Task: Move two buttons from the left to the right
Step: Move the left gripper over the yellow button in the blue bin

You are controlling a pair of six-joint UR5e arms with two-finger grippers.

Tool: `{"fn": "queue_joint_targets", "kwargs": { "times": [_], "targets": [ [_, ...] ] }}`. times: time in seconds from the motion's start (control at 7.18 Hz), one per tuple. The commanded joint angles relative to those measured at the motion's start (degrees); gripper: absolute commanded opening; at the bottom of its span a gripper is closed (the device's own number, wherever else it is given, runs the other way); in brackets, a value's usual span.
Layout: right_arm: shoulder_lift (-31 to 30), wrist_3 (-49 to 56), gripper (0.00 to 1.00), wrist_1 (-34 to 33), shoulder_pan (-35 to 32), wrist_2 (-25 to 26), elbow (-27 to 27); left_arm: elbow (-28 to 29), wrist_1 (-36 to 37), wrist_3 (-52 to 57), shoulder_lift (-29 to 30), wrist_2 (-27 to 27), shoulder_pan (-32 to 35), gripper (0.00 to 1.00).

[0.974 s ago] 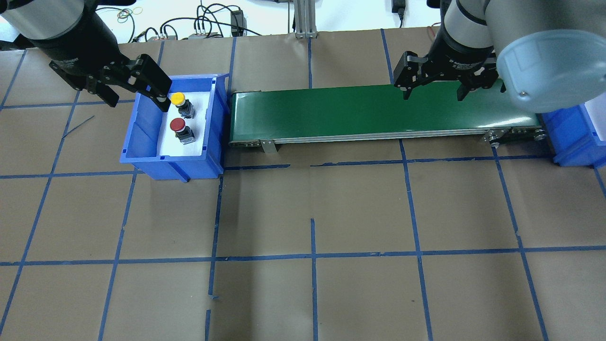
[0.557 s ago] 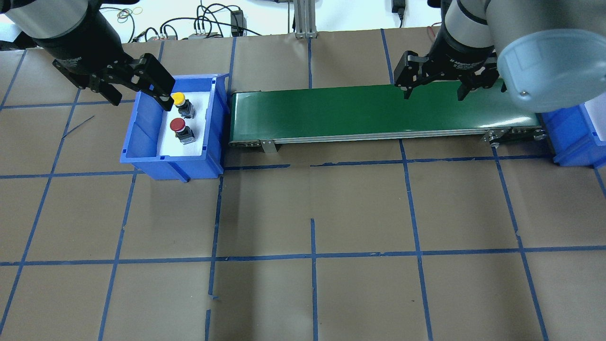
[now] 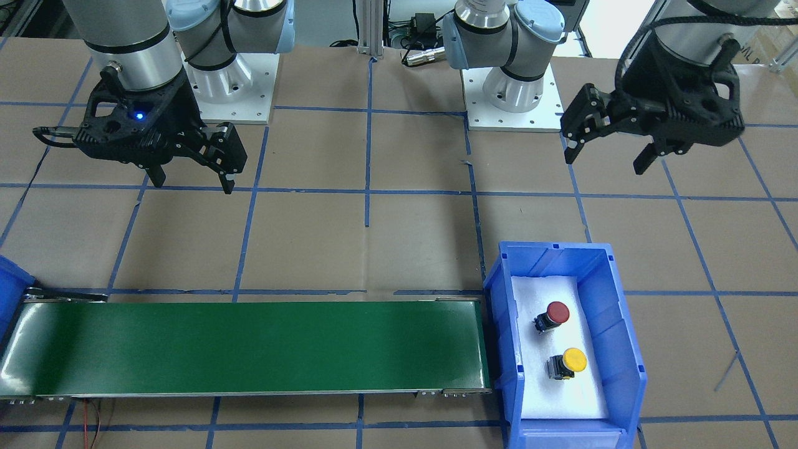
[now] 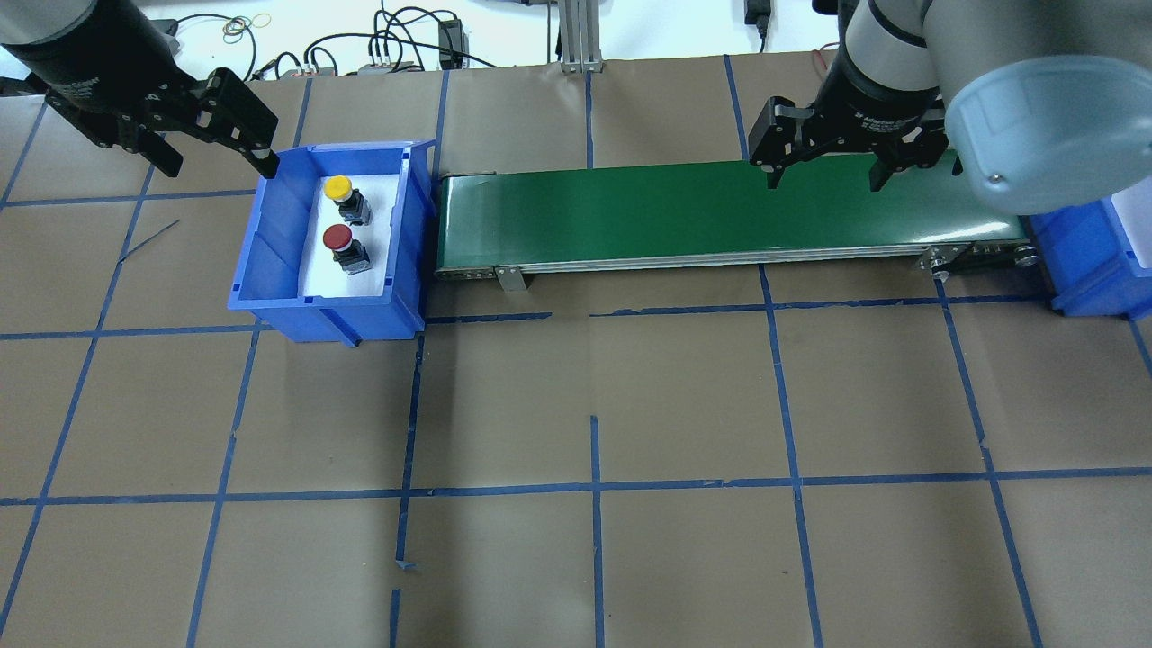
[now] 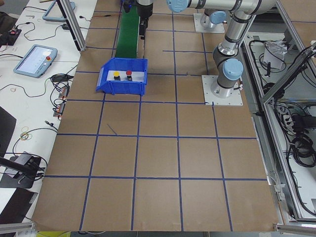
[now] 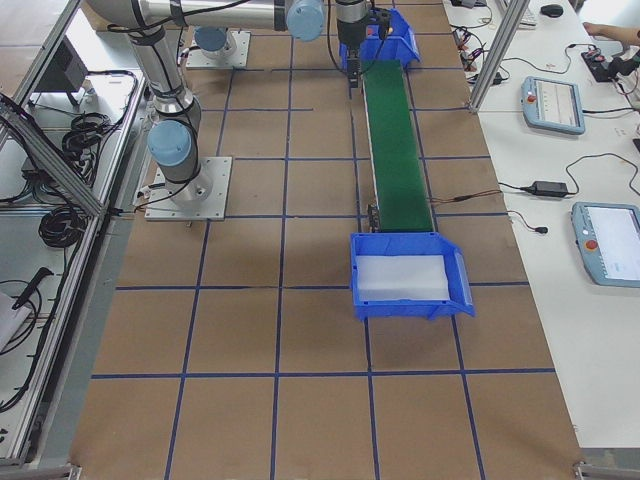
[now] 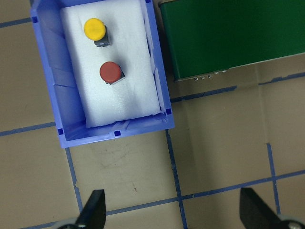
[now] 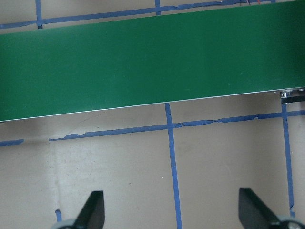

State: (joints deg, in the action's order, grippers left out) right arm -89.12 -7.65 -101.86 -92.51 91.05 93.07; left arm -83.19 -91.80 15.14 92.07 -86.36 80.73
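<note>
The tabletop [image 4: 684, 396] is brown, crossed by a grid of blue tape lines. The bin [image 4: 270, 261] near its far left corner is blue, with a white lining [image 4: 380, 225] (plain, no pattern). The yellow button [image 4: 338, 188] and the red button [image 4: 337, 238] both have black bodies. The belt [image 4: 702, 211] is dark green.

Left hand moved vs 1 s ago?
Yes. The left hand has drawn back up-left, off the blue bin and away from the yellow button.
</note>
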Motion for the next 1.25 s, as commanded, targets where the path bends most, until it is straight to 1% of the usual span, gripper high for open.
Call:
{"fn": "queue_joint_targets", "kwargs": {
  "times": [0.0,0.28,0.56,0.7,1.11],
  "targets": [
    [0.0,0.0,1.00,0.0,0.0,0.0,0.0,0.1,7.7,-0.6,7.8,0.0,-1.2,1.00],
    [0.0,0.0,1.00,0.0,0.0,0.0,0.0,0.0,16.1,-0.7,14.6,-0.1,-1.2,1.00],
    [0.0,0.0,1.00,0.0,-0.1,-0.1,0.0,0.1,20.8,-3.0,19.0,0.0,-1.2,1.00],
    [0.0,0.0,1.00,0.0,-0.1,-0.1,0.0,0.6,22.9,-3.8,21.1,0.0,-1.2,1.00],
    [0.0,0.0,1.00,0.0,-0.1,-0.1,0.0,2.2,25.3,-5.3,26.0,0.0,-1.2,1.00]
  ]
}}
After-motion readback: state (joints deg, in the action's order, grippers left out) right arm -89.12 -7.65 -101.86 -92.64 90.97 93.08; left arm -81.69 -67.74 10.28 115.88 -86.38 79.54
